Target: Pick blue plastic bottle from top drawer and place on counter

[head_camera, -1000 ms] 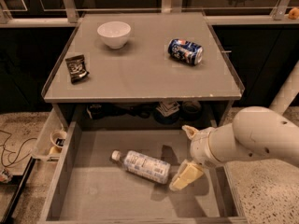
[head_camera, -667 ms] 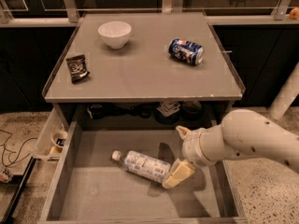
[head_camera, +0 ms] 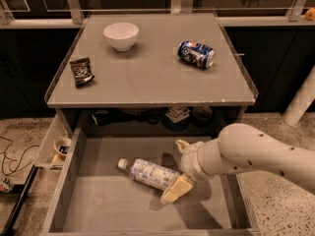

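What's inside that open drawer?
The blue plastic bottle lies on its side in the top drawer, the open gripper straddling its base. The arm covers the right part.

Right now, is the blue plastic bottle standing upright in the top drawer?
No, the blue plastic bottle lies on its side in the top drawer, with the gripper at its base end.

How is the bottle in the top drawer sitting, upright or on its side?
On its side: the blue plastic bottle lies flat on the top drawer floor, cap leftward, end effector at its base.
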`<state>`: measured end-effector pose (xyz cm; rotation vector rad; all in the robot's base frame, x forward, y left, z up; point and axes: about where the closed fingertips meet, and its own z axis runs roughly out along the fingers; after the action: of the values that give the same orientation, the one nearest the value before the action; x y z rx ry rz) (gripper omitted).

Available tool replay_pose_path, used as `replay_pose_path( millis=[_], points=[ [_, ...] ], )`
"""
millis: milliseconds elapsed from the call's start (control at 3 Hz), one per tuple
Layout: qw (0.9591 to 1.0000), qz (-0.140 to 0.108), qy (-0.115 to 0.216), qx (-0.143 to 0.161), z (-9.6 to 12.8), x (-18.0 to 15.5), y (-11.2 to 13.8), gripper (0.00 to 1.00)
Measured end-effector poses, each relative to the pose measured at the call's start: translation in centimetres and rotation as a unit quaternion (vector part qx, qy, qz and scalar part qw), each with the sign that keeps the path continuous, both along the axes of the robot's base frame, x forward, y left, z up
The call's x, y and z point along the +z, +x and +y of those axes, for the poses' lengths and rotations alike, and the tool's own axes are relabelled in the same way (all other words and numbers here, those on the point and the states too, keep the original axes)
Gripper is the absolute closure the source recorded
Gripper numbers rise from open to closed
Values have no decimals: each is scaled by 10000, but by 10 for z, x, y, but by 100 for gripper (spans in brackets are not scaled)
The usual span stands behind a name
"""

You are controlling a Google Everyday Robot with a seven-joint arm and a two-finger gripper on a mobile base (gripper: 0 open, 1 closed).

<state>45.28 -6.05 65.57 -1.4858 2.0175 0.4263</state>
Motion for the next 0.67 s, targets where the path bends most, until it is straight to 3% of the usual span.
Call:
replay_pose_path(
  millis=[667],
  points=[
    [9989, 438, 104, -103, 18, -44, -10, 0]
  ],
)
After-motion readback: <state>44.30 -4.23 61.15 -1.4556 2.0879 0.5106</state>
